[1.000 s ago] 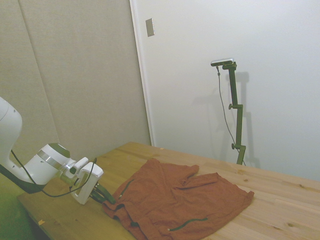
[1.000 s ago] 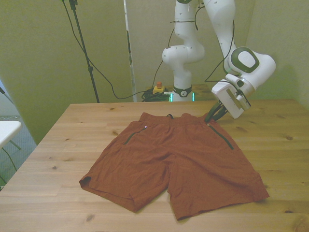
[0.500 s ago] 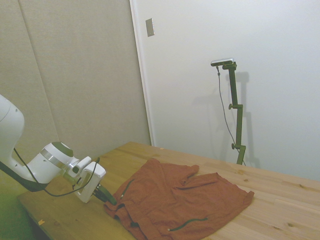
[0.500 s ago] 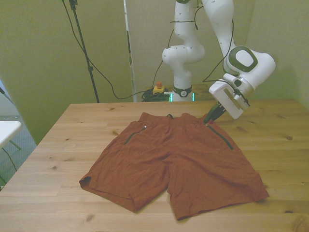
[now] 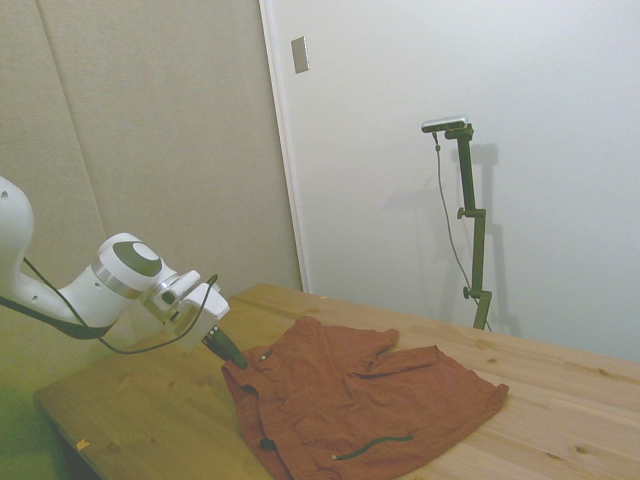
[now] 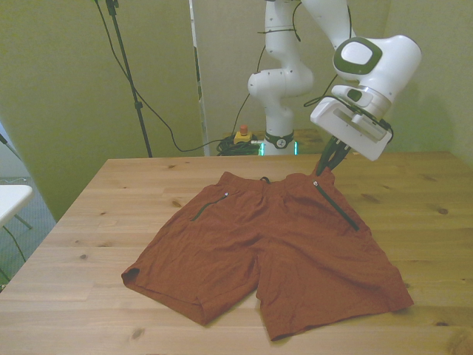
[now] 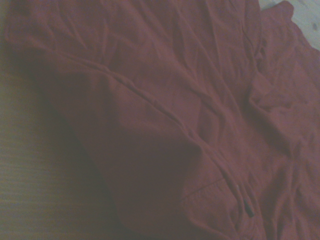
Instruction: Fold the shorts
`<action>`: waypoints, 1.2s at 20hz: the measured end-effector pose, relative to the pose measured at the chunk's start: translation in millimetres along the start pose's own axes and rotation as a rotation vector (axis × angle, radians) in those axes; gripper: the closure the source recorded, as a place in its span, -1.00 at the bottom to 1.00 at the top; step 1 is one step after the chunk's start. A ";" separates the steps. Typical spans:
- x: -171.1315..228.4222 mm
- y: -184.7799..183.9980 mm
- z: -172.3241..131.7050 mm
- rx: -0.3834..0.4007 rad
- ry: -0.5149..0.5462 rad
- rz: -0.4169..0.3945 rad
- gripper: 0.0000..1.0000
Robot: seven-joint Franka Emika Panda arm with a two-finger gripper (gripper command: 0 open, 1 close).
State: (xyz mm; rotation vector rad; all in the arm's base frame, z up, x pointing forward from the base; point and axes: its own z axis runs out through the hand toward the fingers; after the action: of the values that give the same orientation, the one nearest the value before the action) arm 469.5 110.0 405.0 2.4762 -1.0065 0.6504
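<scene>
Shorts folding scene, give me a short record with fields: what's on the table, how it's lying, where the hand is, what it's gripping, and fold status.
item: rust-orange shorts with dark green pocket trim
surface: wooden table
layout: spread mostly flat, both legs toward the camera in the front view
hand: at the waistband corner on the front view's right
grip: shut on the shorts, that corner lifted off the table
fold status: not yet folded, no layer laid over another

A wooden table [image 6: 89, 222] stands before pale padded wall panels [image 5: 150, 150] and a white wall [image 5: 450, 100]
</scene>
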 end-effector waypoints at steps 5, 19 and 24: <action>34.4 17.9 -12.8 0.138 -0.262 0.012 1.00; 128.3 98.7 2.3 0.234 -0.508 0.159 1.00; 157.5 134.6 18.8 0.228 -0.518 0.242 1.00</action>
State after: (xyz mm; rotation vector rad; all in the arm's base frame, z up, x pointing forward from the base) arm 477.1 -75.0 499.8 2.8243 -1.5110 0.1899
